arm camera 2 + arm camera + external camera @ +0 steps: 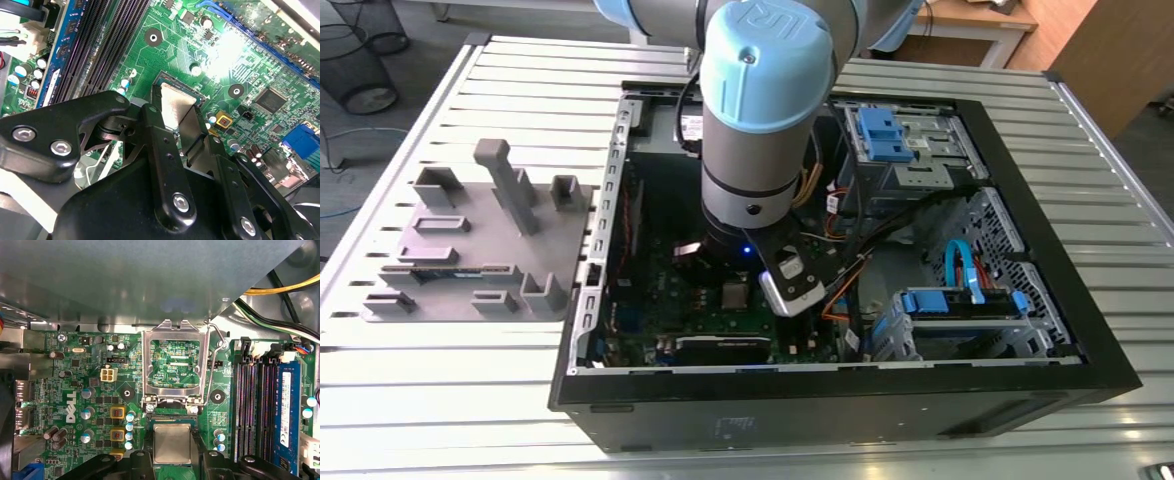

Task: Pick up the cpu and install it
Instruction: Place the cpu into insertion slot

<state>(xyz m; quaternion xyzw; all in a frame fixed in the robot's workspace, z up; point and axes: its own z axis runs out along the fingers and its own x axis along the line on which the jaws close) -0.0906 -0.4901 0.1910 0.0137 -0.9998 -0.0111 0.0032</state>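
Inside the computer case (720,420), near the motherboard's (50,390) middle beside the raised socket frame (175,326), our gripper (174,455) pinches the cpu (171,440) narrowly by opposite edges; we judge it light, stiff, slippery, fragile underneath.

The arm (750,150) is a fat silver-grey tube with a light blue round cap, and the gripper (181,120) is chunky and black with shiny round screws.

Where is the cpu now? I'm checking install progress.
In the first wrist view, the cpu is over the motherboard, next to the open socket frame's hinge.
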